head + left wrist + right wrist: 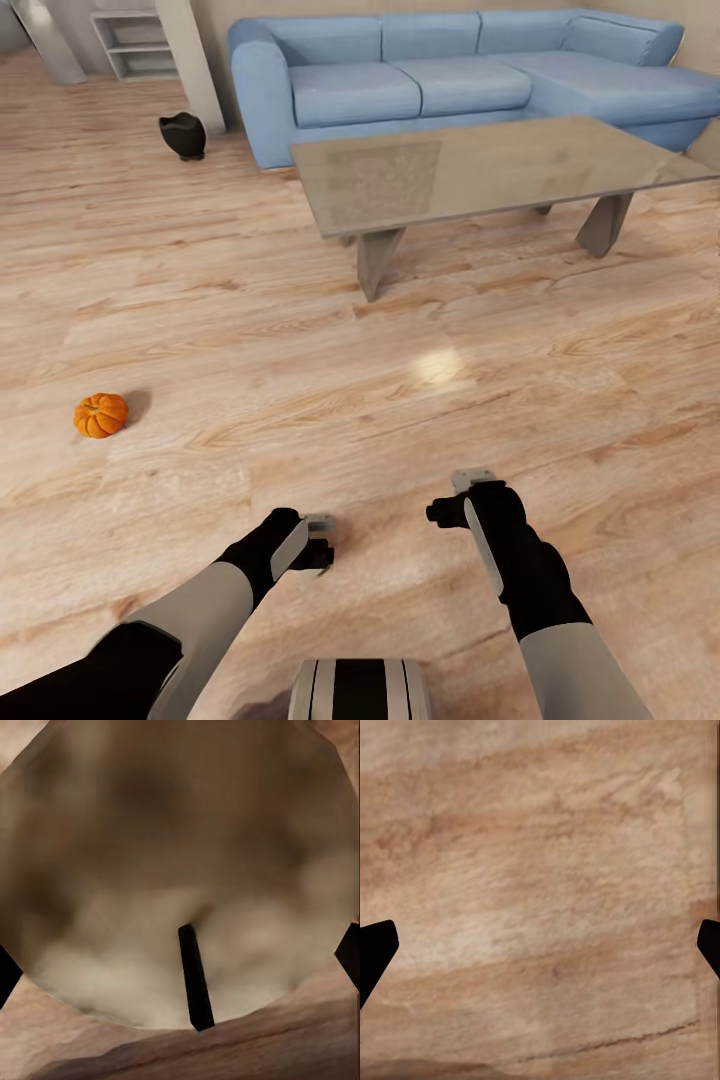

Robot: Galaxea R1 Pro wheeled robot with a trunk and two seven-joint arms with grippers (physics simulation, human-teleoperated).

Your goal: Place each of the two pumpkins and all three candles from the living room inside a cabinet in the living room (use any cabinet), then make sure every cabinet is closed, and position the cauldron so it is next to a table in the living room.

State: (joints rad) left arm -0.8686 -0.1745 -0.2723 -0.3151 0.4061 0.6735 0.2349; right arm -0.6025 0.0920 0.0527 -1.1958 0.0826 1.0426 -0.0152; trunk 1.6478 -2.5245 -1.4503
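Pumpkin [100, 415] sits on the floor [400, 400], well left of my left tool [318, 540], which holds a candle, and right tool [470, 490], open and empty; a clumsy reach could roll it away.

One pumpkin [100, 415]: small, orange, ribbed, on the plank floor, well left of the table [480, 170]. Table: low, grey glass top, slanted grey legs, in front of the sofa. Cauldron [183, 134]: black, round-bellied, upright on the floor, well apart from the table's left end.
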